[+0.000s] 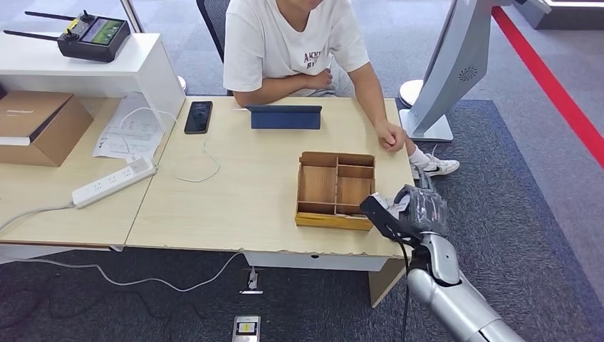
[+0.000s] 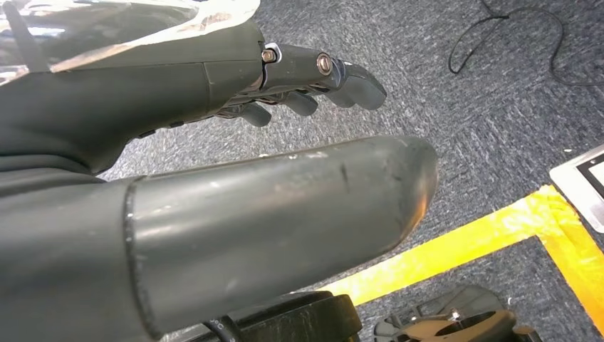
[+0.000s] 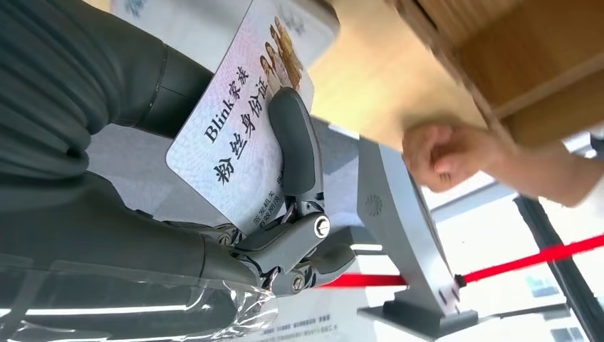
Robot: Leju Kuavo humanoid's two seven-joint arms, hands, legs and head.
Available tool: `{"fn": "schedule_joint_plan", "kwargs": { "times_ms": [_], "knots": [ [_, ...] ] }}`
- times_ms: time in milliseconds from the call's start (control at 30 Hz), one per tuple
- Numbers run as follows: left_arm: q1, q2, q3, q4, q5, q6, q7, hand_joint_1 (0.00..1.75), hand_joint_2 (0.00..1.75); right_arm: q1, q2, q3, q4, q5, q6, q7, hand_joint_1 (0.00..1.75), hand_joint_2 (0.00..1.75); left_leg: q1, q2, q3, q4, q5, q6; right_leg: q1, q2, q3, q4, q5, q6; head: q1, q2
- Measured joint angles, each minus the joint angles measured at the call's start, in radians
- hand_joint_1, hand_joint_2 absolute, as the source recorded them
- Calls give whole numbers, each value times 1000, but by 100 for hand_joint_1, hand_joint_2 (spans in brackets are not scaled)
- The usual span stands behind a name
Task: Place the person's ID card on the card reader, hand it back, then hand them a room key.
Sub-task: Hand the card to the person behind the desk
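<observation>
The right hand [image 3: 285, 214] is gripping the ID card [image 3: 235, 128], a dark finger [image 3: 295, 149] pressing across its printed face, just off the table's near right corner beside the wooden divided tray [image 1: 335, 191]. The left hand [image 2: 299, 85] is hanging over carpet, fingers apart and holding nothing. The person's fist [image 1: 391, 137] is resting on the table [image 1: 235, 199]. The card is probably heading back to the person or on to a reader; I cannot tell which.

The left hand [image 2: 214, 178] is hanging over grey carpet [image 2: 463, 121], holding nothing, its thick thumb [image 2: 285, 214] extending and its darker fingers [image 2: 313, 82] lightly curling apart, while yellow floor tape [image 2: 456, 246] and a black cable [image 2: 513, 43] are lying below.
</observation>
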Motion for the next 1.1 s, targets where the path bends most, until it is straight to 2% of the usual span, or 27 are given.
{"fn": "schedule_joint_plan", "kwargs": {
  "times_ms": [400,533,733,933,1100],
  "knots": [
    [0,1,0,0,-1,0,0,0,0,-13,-26,-28,-111,16,-4,21,175,175,0,0,0,0,0,0,0,0,0,0,0,0,0,0],
    [0,2,0,0,-10,0,-1,0,0,-23,-35,-35,-161,63,-17,31,175,175,0,0,0,0,0,0,0,0,0,0,0,0,0,0],
    [-1,4,0,0,-38,-5,-3,0,0,-75,-34,-40,-269,190,69,49,175,175,0,0,0,0,0,0,0,0,0,0,0,0,0,0],
    [-24,4,-5,0,-94,-42,16,0,0,-179,27,3,-275,240,198,16,175,175,1,0,0,0,1,-1,0,0,0,1,1,0,0,0],
    [-45,3,-13,0,-127,-57,25,0,0,-268,108,67,-191,253,218,-8,175,175,1,0,0,0,1,-1,1,0,0,1,1,-1,0,0]
  ]
}}
